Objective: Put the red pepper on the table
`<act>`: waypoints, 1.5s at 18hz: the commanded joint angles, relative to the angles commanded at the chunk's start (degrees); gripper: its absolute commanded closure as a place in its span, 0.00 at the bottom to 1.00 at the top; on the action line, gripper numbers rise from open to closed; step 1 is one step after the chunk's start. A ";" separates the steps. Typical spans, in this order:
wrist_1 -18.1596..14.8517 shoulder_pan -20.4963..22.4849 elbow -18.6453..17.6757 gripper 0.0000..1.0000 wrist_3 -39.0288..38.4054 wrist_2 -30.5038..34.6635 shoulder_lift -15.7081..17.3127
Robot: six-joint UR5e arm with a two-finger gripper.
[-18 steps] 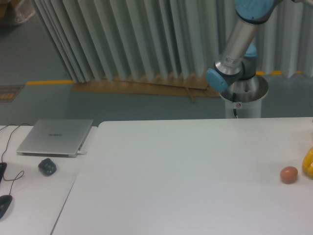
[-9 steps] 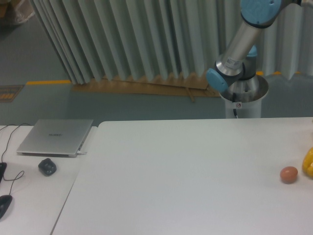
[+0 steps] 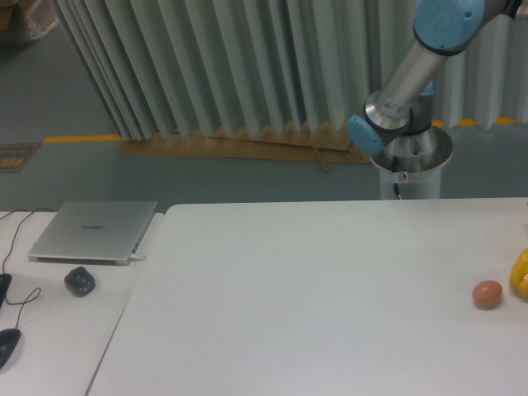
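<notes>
So we count one table, a big plain white slab with a rounded corner and a smooth matte top, and on it just two things over at the right edge: one small orange-pink ball, egg-shaped and smooth, and just beside it one yellow pepper that's cut off by the frame so we can't tell its shape. We can see only part of the pepper in this view. One arm comes up from a round metal base behind the table, a shiny silver tube with light blue plastic joints, and it runs out the top right, so the gripper is out of frame and we can't say whether it's holding anything. Off to the left there's a second, smaller white desk with one closed silver laptop, two dark mice, and thin black cables.
</notes>
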 joint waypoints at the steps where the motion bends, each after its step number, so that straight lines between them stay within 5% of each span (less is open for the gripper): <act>1: 0.09 0.09 0.26 0.00 0.00 0.00 -0.17; 9: 0.18 1.32 3.42 0.00 -0.17 0.00 -1.15; 25: 0.44 0.44 3.78 0.00 0.17 0.00 -3.43; 27: 0.35 0.27 3.52 0.26 0.88 0.26 -3.52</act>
